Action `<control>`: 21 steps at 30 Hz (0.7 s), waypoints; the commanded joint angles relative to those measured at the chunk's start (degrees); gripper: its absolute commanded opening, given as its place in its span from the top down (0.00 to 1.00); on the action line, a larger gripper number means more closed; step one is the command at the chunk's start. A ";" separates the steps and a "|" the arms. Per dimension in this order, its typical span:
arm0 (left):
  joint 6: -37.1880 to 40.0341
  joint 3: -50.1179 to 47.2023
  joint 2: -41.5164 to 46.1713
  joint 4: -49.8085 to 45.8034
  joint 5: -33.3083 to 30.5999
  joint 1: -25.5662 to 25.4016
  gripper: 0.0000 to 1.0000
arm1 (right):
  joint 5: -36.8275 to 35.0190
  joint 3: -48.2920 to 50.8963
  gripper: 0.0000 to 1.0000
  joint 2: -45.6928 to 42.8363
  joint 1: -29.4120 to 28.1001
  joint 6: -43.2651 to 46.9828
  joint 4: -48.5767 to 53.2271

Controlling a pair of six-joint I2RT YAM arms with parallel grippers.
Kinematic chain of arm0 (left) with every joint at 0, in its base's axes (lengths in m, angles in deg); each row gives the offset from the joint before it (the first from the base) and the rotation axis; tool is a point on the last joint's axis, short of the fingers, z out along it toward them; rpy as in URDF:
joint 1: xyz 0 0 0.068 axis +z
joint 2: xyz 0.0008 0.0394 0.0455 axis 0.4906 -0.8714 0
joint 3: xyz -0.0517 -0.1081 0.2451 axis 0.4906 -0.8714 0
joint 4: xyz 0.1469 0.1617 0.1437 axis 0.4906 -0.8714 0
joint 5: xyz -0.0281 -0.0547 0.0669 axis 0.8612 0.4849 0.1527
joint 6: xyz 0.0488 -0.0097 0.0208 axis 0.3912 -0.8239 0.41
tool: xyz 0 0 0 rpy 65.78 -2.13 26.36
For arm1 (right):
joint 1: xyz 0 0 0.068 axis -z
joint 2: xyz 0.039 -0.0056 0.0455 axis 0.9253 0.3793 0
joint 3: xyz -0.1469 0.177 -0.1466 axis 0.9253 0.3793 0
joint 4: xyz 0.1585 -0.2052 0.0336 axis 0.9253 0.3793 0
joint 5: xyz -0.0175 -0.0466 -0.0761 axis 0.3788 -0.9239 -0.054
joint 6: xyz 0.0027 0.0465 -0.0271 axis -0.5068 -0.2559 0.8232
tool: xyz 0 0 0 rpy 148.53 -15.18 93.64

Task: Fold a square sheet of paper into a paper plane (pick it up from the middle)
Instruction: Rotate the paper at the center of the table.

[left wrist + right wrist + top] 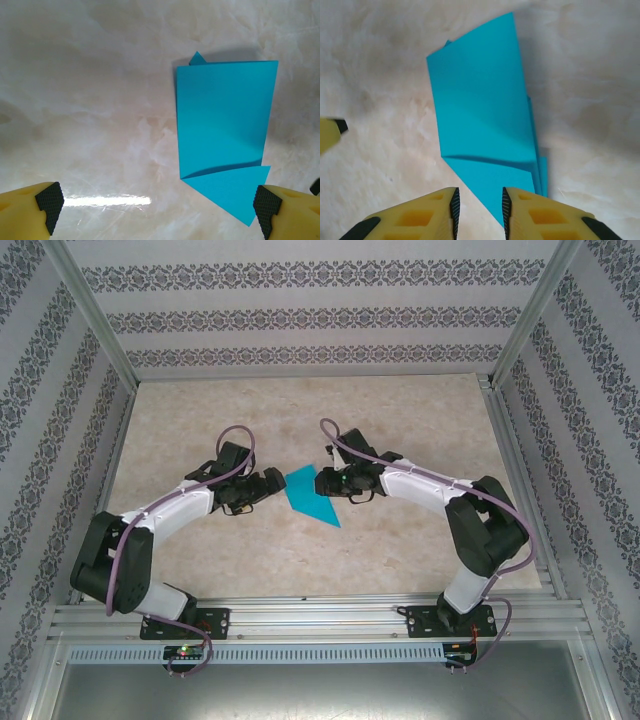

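R gripper (479,200) fingers cropped, folded paper (482,110) edge part-hidden

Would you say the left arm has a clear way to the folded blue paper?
Probably yes: the left gripper is wide open right beside the paper, nothing lies between them, and the right gripper is at its far side.

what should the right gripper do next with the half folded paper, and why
Probably close the right gripper on the teal paper at its pointed corner. The paper's slanting edge shows in the gap between its fingers, which stand narrowly apart. The left gripper hangs wide open at the paper's other side, so it seems nothing holds the paper for the next fold.
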 commanded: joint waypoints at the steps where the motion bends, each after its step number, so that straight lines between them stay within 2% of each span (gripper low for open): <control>1: -1.55 0.71 -1.20 2.80 1.59 -1.22 0.00 | -1.98 1.64 0.68 -0.06 -0.54 -7.75 -3.49; 15: -4.52 2.07 -4.83 5.88 4.25 -3.75 0.00 | 0.97 -0.25 0.66 6.32 -1.32 -8.15 -2.60; 21: -6.86 1.97 -6.44 8.22 7.04 -4.27 0.06 | 1.35 0.07 0.67 8.24 -1.00 -7.97 -2.57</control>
